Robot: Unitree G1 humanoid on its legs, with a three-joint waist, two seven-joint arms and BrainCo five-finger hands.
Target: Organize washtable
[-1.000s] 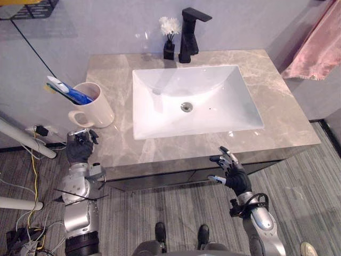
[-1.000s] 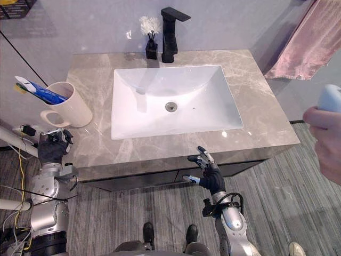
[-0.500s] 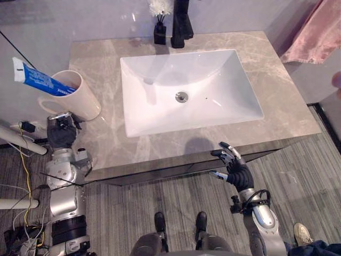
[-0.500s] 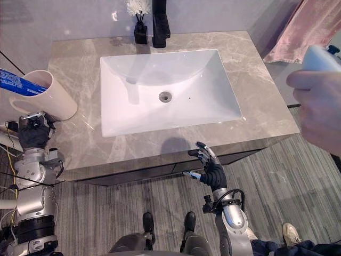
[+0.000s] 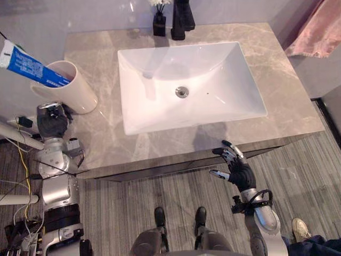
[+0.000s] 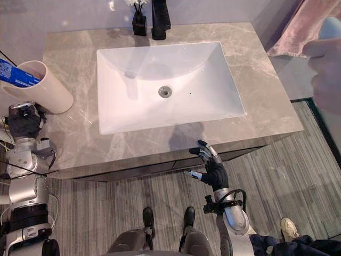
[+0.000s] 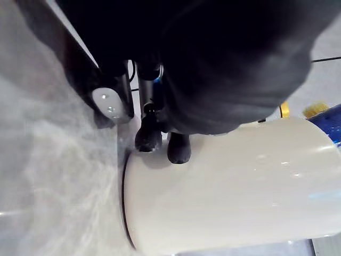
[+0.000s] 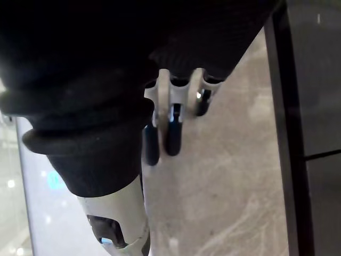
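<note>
The cream mug (image 5: 74, 92) stands upright on the grey marble counter (image 5: 290, 98), at the end on my left, near the white basin (image 5: 213, 66) but not touching it. A blue-and-white toothpaste tube (image 5: 27, 65) leans inside the mug, its upper end projecting past the rim, away from the basin.

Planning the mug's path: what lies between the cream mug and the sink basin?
Only bare marble countertop lies between the mug and the sink, per the left eye view.
</note>
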